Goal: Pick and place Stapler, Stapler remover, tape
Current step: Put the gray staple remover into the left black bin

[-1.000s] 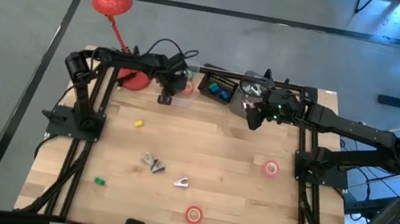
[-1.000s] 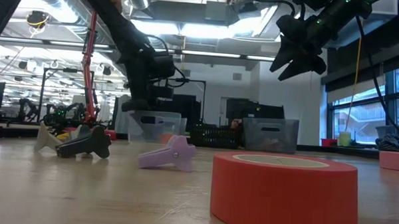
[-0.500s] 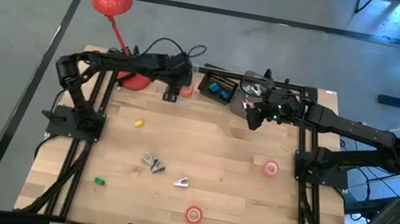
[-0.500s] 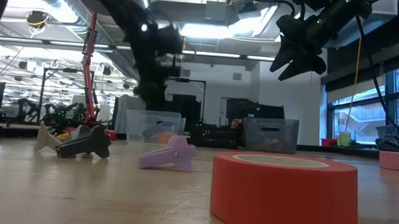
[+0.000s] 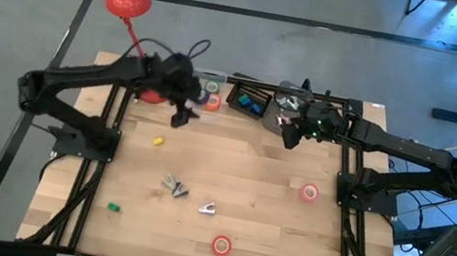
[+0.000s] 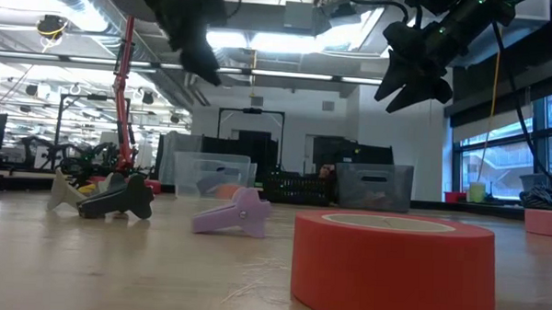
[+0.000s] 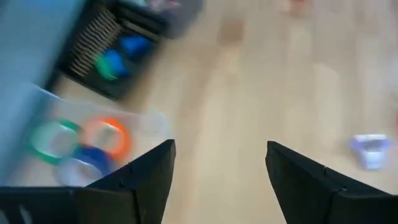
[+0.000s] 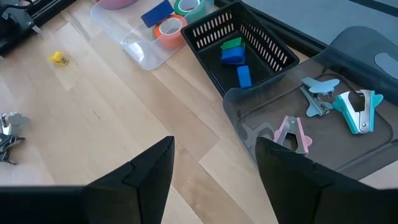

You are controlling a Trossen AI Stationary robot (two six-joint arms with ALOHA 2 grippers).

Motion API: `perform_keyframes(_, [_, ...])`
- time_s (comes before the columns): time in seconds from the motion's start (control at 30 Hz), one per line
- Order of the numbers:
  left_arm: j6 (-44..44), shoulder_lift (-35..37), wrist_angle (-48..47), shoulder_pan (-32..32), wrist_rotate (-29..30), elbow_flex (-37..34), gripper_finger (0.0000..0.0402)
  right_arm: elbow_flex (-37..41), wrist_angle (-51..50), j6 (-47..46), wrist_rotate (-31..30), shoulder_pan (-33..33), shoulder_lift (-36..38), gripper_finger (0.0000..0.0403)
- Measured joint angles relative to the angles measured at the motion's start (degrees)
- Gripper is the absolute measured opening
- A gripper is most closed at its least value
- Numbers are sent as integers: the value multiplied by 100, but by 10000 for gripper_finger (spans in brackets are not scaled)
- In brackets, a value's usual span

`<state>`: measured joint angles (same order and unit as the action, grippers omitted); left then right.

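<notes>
Left gripper (image 5: pixel 180 120) pulled back from clear bin (image 5: pixel 207 96), jaws released; tape (image 5: pixel 212 101) inside.

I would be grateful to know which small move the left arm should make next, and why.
Probably carry the left pincer, open and empty, toward the stapler removers mid-table. The clear bin already holds tape rolls, while two orange rolls lie nearer the right side.

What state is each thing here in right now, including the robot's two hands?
Left hand: open, empty, raised near the clear tray.
Right hand: open, empty, above the grey tray.
Clear tray: holds tape rolls.
Black basket: holds blue and green blocks.
Red tape: flat on table.
</notes>
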<state>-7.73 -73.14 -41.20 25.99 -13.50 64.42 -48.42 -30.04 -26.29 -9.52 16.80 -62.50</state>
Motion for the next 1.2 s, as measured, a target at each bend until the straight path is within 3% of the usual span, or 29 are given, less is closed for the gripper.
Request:
perform_keyframes(0.17, [1552, 606, -33, -671, 225, -1046, 233, 0, 4, 125, 0, 0, 0, 226])
perform_keyframes(0.33, [2322, 861, 330, -1505, 283, -2008, 226, 0, 82, 262, -2, 0, 0, 227])
perform_keyframes(0.5, [1742, 628, 697, -2271, 317, -2542, 224, 0, 406, 409, -10, 1, 0, 227])
perform_keyframes(0.7, [992, 90, 800, -2772, 498, -2594, 223, 0, 498, 403, -9, 2, 0, 227])
perform_keyframes(0.9, [350, -428, 1191, -2984, 508, -2594, 223, 0, 498, 355, 4, 2, 0, 227])
perform_keyframes(1.2, [243, -776, 1452, -3014, 499, -2594, 223, 0, 496, 313, 7, 0, 0, 227])
